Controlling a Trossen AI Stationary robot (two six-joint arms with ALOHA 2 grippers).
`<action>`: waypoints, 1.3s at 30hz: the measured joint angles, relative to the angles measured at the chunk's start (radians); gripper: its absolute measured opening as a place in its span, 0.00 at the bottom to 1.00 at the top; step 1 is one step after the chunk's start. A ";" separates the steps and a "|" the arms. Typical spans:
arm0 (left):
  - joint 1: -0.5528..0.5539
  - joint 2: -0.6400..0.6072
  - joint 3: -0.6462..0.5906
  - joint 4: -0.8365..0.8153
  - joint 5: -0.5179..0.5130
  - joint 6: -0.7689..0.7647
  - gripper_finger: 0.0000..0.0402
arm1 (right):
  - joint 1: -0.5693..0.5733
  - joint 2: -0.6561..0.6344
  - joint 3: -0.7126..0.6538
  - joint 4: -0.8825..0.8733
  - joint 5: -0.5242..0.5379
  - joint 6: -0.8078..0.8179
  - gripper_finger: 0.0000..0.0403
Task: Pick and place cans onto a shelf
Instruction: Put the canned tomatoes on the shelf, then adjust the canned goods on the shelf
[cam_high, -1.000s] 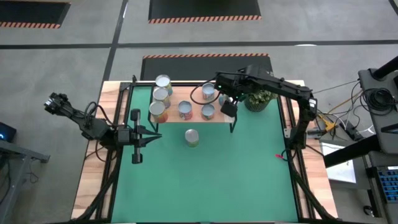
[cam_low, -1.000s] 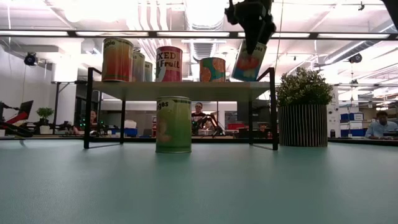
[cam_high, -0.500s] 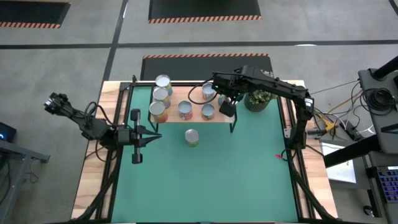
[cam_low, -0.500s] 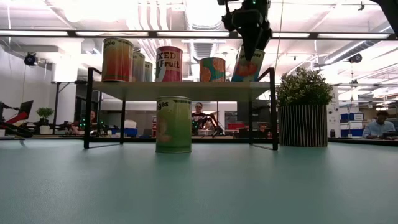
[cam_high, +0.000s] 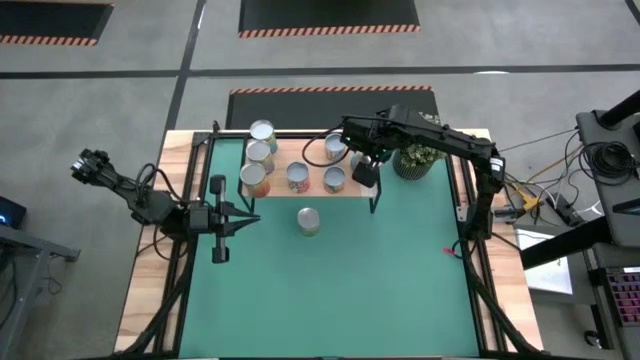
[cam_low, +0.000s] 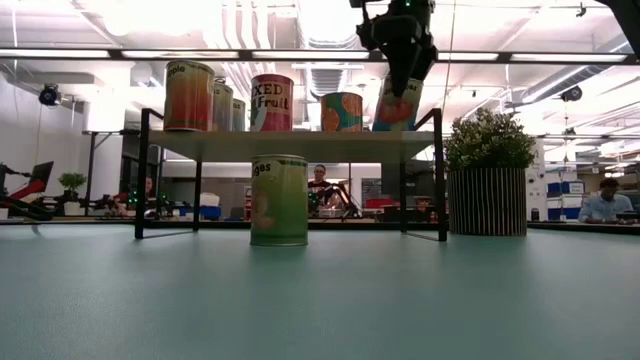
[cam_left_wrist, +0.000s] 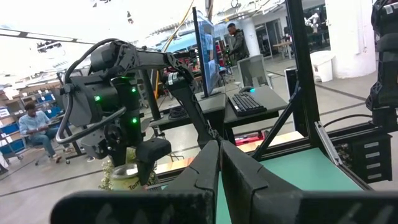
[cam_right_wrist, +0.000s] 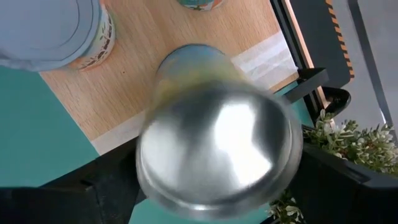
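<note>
My right pincer is up over the right end of the shelf. It is clamped on a can. My right wrist view shows the can's shiny round top very close, with a dark finger on each side. From the low view the can I hold is tilted. Its bottom is at the shelf board, but I cannot tell if it rests there.

The shelf is a light wood board on thin black legs. It stands on the green mat near the far side of the surface. More cans stand on it. From above I see a can in the middle, a can just beside it, and one behind that, near my right arm. At the left end there are three cans close together in a row going back.

One green can stands alone on the mat, in front of the shelf. In the low view the green can is upright and lower than the board.

A potted plant sits just to the right of the shelf.

My left pincer waits at the left side of the surface, well apart from the cans. Its two fingers are together.
</note>
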 joint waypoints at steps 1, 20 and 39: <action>0.000 0.000 0.000 0.000 0.000 0.000 0.00 | 0.000 0.000 0.000 0.001 0.000 0.000 0.84; 0.000 0.000 0.000 -0.001 0.000 0.000 0.00 | 0.000 -0.031 0.069 -0.015 0.000 -0.027 0.80; 0.000 0.000 0.005 -0.002 0.000 0.038 0.00 | 0.000 -0.021 0.041 0.175 0.011 -0.133 0.13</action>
